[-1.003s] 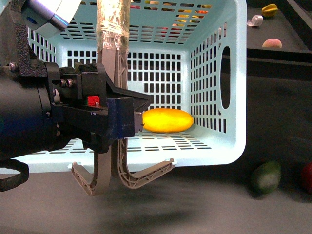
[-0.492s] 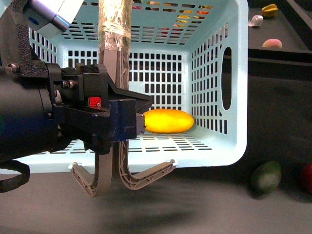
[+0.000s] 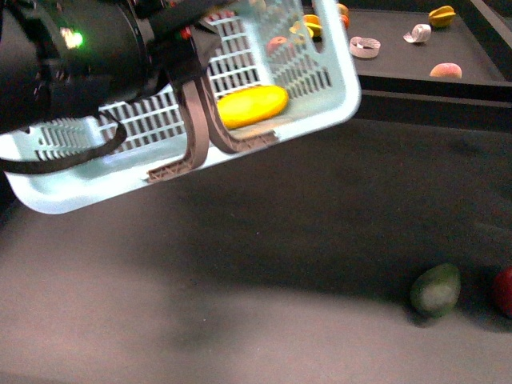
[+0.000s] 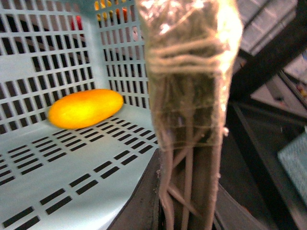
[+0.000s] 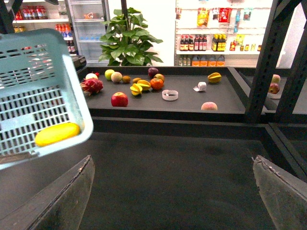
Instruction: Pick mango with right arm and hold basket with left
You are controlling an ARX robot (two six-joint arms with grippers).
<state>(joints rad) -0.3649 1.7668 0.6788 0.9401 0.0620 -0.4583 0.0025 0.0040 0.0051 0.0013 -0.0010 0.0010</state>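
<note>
The light blue basket (image 3: pixel 72 186) hangs tilted above the dark table at the upper left of the front view. My left gripper (image 3: pixel 186 42) is shut on its grey-brown swing handles (image 3: pixel 202 132). The left wrist view shows the tape-wrapped handle (image 4: pixel 192 72) up close. Inside, the yellow mango (image 3: pixel 252 106) lies on the slotted floor against a side wall, as the left wrist view also shows for the mango (image 4: pixel 85 108). My right gripper (image 5: pixel 172 191) is open and empty over the table, to the right of the basket (image 5: pixel 43 91) and the mango (image 5: pixel 57 134). It is out of the front view.
A dull green oval fruit (image 3: pixel 436 290) and a red fruit (image 3: pixel 504 292) lie on the table at the front right. A raised shelf (image 5: pixel 230 103) behind carries several fruits and a tape roll (image 5: pixel 170 95). Black frame posts (image 5: pixel 264 62) stand to the right.
The basket has moved away from the front camera and tilted, moving up and left in the front view with the mango still inside. My left arm went with it.
</note>
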